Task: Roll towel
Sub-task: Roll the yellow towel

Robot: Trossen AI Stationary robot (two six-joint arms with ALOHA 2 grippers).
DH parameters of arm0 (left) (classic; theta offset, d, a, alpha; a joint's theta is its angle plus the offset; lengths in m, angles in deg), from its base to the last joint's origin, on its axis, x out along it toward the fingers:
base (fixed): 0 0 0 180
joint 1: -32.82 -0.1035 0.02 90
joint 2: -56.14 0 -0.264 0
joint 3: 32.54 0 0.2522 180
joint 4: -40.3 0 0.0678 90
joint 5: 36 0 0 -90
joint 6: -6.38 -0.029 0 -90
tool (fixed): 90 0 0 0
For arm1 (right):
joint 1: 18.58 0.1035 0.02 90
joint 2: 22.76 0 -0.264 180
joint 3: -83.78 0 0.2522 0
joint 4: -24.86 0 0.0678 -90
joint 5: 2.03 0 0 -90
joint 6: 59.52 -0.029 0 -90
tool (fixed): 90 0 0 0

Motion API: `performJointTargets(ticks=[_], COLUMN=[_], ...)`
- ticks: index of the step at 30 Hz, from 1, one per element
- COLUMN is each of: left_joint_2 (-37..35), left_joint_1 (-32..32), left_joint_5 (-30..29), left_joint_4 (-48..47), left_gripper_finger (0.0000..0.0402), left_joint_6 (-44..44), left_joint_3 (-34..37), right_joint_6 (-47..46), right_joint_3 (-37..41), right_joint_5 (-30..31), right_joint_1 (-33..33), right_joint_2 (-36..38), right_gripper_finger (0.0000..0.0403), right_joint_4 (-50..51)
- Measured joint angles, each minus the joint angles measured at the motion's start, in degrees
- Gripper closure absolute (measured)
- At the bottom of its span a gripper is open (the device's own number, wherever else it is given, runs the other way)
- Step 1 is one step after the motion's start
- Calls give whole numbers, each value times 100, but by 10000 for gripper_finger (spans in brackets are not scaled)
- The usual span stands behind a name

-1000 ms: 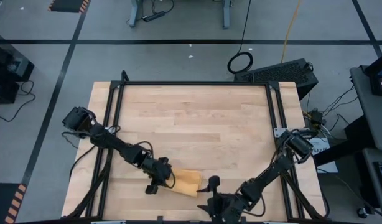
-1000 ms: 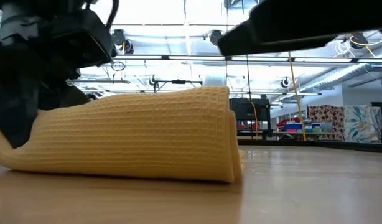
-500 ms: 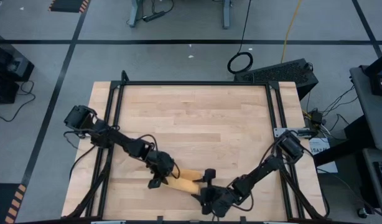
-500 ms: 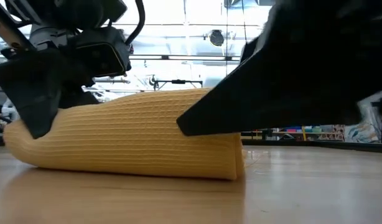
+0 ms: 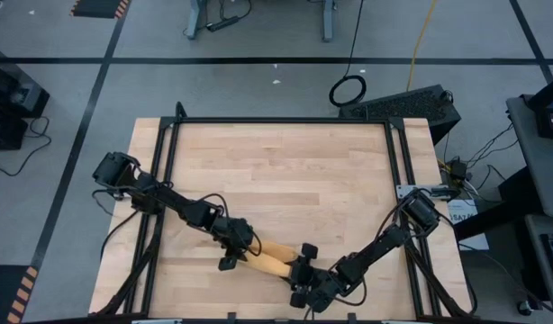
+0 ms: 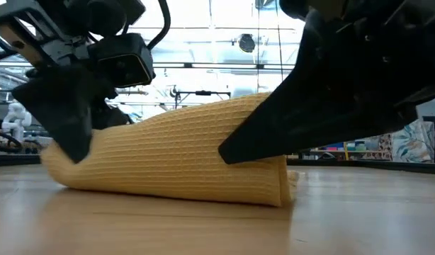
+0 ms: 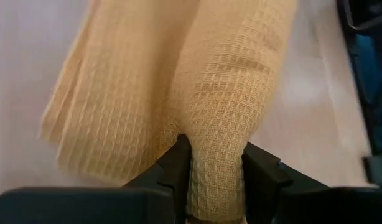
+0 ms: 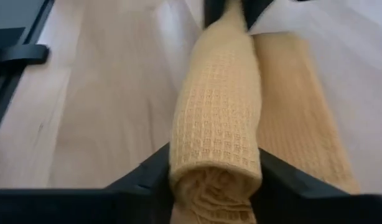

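From above, the towel point(image 5: 269, 261), a mustard-yellow roll of soft cloth, lies slantwise near the front edge of the pale wooden table point(image 5: 285, 171), between two dark jointed arms. The left gripper point(image 5: 233, 256) meets one end of it and the right gripper point(image 5: 301, 277) the other.

At table height, the roll point(image 6: 175, 159) shows a ribbed, waffle-weave surface and a rounded, log-like shape, resting on the wood point(image 6: 203, 227). The left gripper point(image 6: 69, 117) is a black angular mass at one end; the right gripper point(image 6: 331, 85) is a broad dark wedge over the other end.

Through the left wrist camera, the left gripper point(image 7: 214, 165) pinches a thick fold of the towel point(image 7: 222, 93) between its two black fingers point(image 7: 175, 165); a flatter layer of the same grid-textured cloth spreads beside the fold.

Through the right wrist camera, the right gripper point(image 8: 214, 171) has a black finger point(image 8: 147, 174) against each side of the roll's end point(image 8: 216, 137), where bunched inner layers show. The tube runs away over the boards, a flat strip of cloth beside it.
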Motion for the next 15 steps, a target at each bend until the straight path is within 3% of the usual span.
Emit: performJointTargets(ticks=[8,15], left_joint_2=[-332,-1231], left_joint_1=[-83,-72], left_joint_5=[-207,-314], left_joint_4=[-105,-292], left_gripper_finger=[248,221], left_joint_6=[40,-623], left_joint_3=[0,-9], right_joint_6=[-185,-284], right_joint_3=[-10,-17], right_joint_5=[-377,-366], right_joint_1=[-2,35], right_joint_2=[-11,-72], right_gripper_finger=[323,321], right_joint_4=[104,113])
